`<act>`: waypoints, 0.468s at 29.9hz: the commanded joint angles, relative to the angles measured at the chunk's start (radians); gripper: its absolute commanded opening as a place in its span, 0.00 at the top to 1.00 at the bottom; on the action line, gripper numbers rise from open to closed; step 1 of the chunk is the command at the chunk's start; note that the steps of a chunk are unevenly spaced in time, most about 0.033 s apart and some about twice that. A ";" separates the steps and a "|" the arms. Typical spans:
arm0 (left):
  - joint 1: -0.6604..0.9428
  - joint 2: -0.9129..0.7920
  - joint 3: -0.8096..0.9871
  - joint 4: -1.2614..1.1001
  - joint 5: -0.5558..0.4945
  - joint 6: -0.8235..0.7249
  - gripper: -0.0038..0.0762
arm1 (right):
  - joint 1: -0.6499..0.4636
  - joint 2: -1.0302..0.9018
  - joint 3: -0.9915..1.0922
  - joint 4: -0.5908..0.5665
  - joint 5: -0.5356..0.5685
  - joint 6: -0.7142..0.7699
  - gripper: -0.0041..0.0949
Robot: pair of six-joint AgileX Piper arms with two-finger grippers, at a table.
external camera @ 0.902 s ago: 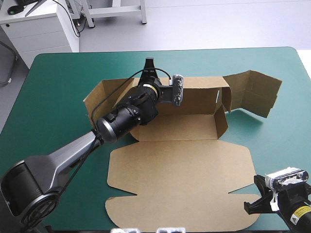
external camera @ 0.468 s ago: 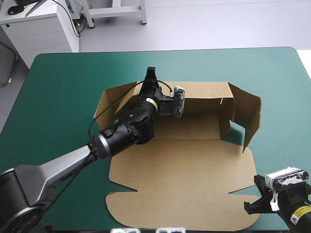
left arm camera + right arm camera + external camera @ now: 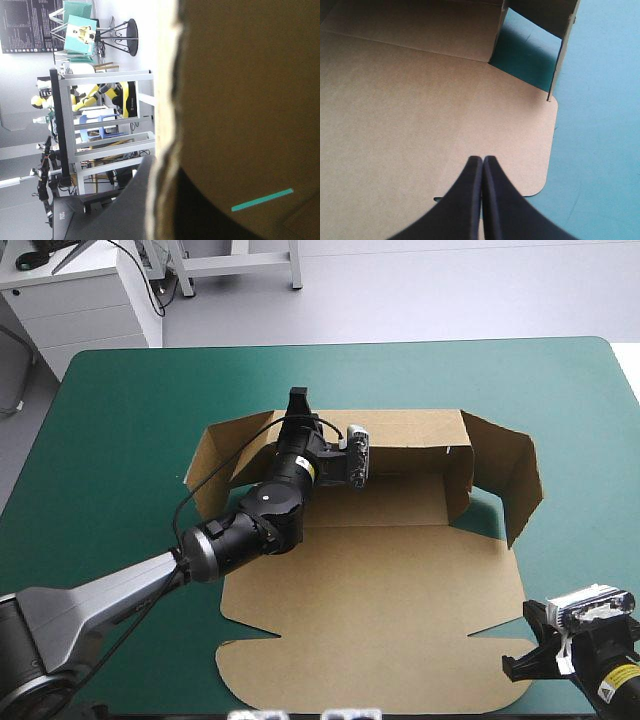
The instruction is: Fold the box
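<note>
While the left pincer [image 3: 298, 405] grips the raised back wall [image 3: 410, 430] of the box [image 3: 380, 515] mid-counter [image 3: 120, 420], side flaps [image 3: 510, 475] stand untucked, the lid [image 3: 380, 610] lies flat, and the closed right pincer [image 3: 483, 160] sits empty at lower right.

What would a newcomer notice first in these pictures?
The brown box lies mid-table on the teal-green cover, its lid flat toward the near edge and its far wall raised. The left claw pinches that far wall's top edge near its left end. The right claw is shut, over the lid's near right corner.
</note>
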 commanded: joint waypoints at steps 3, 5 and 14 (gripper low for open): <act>-0.003 -0.050 -0.023 0.063 -0.008 -0.036 0.96 | -0.002 0.008 -0.027 -0.006 -0.077 -0.007 0.98; -0.003 -0.050 -0.023 0.063 -0.008 -0.036 0.96 | -0.002 0.008 -0.027 -0.006 -0.085 -0.007 0.98; -0.003 -0.050 0.030 0.056 -0.016 -0.038 0.96 | -0.002 0.008 -0.029 0.004 -0.089 0.004 0.98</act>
